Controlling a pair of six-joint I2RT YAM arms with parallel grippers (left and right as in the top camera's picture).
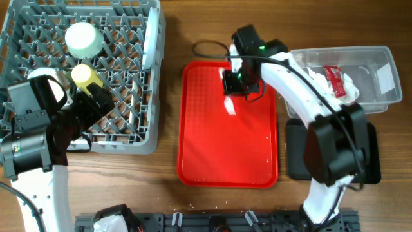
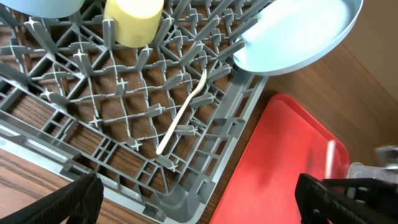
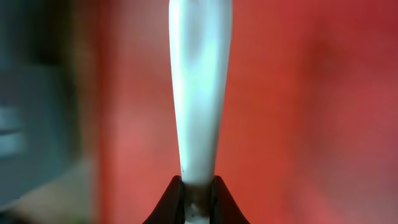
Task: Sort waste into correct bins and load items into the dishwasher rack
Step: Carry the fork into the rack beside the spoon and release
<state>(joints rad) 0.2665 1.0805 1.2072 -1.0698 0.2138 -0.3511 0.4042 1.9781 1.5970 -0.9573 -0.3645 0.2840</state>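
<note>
My right gripper [image 1: 234,87] is shut on a white plastic utensil [image 1: 230,106], also in the right wrist view [image 3: 199,87], just above the red tray; I cannot tell spoon from fork. My left gripper [image 1: 98,102] is open and empty over the grey dishwasher rack [image 1: 138,138], fingers wide apart in the left wrist view [image 2: 199,211]. The rack holds an upturned bowl [image 1: 84,38], a yellow cup [image 1: 84,74] [image 2: 134,22], an upright plate [image 1: 149,42] [image 2: 298,34] and another white utensil [image 2: 183,115]. A second bowl [image 1: 51,80] is partly hidden by my left arm.
The large red serving tray [image 1: 225,154] lies in the middle. The clear tub [image 1: 380,96] at the right holds the red sauce packet [image 1: 335,80] and white napkin [image 1: 318,80]. The black tray [image 1: 296,151] lies partly under my right arm.
</note>
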